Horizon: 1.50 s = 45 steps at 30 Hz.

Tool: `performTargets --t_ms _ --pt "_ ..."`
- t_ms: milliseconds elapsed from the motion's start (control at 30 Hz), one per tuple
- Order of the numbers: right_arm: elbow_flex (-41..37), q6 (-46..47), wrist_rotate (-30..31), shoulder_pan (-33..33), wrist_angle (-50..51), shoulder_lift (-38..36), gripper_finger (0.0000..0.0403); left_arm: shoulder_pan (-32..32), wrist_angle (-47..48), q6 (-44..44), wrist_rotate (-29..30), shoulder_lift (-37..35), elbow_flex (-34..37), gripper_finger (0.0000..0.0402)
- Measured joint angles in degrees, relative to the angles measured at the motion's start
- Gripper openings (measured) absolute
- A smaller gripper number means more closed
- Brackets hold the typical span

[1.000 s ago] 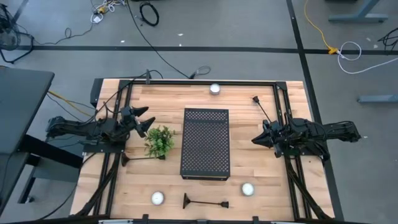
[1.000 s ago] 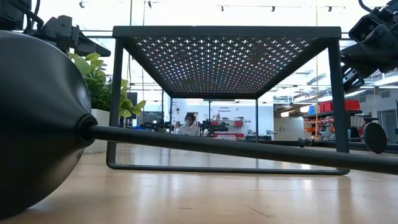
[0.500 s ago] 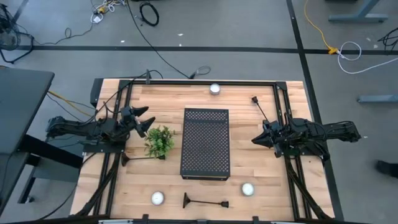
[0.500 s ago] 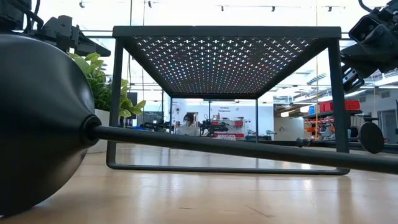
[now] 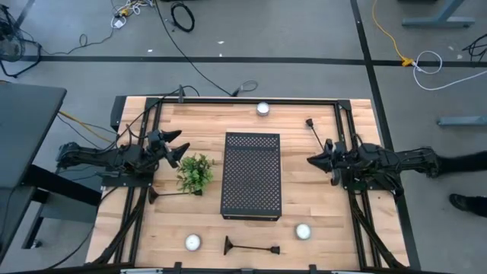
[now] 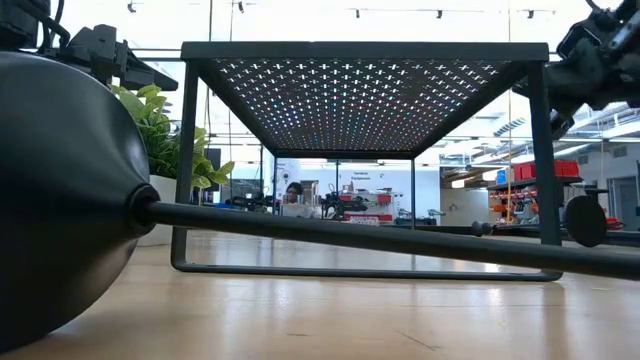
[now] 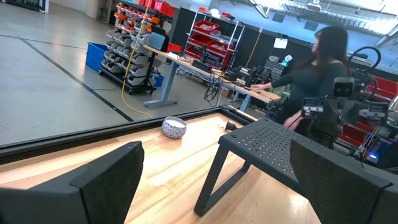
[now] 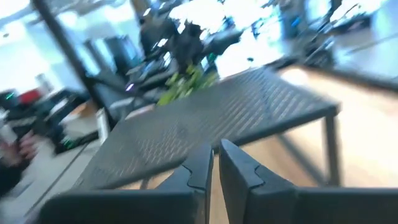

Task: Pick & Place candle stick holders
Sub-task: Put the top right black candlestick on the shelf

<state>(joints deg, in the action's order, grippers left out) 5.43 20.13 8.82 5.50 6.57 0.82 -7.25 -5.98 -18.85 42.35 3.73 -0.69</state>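
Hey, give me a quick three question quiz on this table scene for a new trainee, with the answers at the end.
1. Count: how many small white round candles sit on the wooden table in the high view?
2. True or false: the left gripper has its fingers closed.
3. Multiple choice: what lies near the table's front edge, between two of the candles?
A. a green plant
B. a slim black metal candle stick holder
C. a perforated box

Key
1. Three.
2. False: the left wrist view shows the fingers wide apart.
3. B, lying on its side.
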Motion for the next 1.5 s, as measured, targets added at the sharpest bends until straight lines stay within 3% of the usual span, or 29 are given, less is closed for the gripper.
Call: performTargets --t_ms 167,233,300,467,567,667,800,900,1133,1300,1500 --pt "0.00 -8.01 11.63 0.00 -6.17 0.00 0.0029 0.00 0.01 0.00 0.00 0.00 0.00 0.0399" --pt "0.01 -13.87 18.92 0.00 -10.05 0.00 0.0029 0.02 0.00 0.02 0.00 0.01 0.00 0.0399" --pt "0.00 -14.01 25.24 0.00 -13.21 0.00 0.0029 0.01 -0.09 0.00 0.00 -0.01 0.01 0.0399" --pt "0.21 -17.17 25.23 -0.30 -20.60 0.00 0.0029 0.00 -0.10 0.00 0.00 -0.01 0.00 0.0399" --pt "4.31 -15.61 33.04 -1.16 -14.90 1.19 0.0029 0.02 -0.15 -0.02 0.00 -0.01 0.00 0.0399" --pt "12.07 -7.14 37.20 -3.37 6.13 4.38 0.0029 0.02 -0.21 -0.01 -0.06 -0.01 0.00 0.0399" --pt "22.33 5.45 33.38 -8.30 29.46 11.52 0.0029 0.02 -0.66 -0.02 -0.01 0.00 0.01 0.0399" --pt "26.26 11.34 31.06 -12.95 39.05 17.75 0.0029 0.02 -0.74 -0.02 0.00 0.00 0.00 0.0399" --pt "27.78 6.51 18.33 -27.15 35.84 33.33 0.0059 0.00 -0.70 -0.04 -0.17 0.02 0.00 0.0399" --pt "27.82 0.68 11.22 -36.81 34.10 44.40 0.0114 0.00 -0.70 -0.04 -0.17 0.00 0.00 0.0399" --pt "27.82 -0.76 4.63 -42.25 32.73 54.93 0.0185 0.00 -0.68 -0.04 -0.17 0.01 0.00 0.0399"
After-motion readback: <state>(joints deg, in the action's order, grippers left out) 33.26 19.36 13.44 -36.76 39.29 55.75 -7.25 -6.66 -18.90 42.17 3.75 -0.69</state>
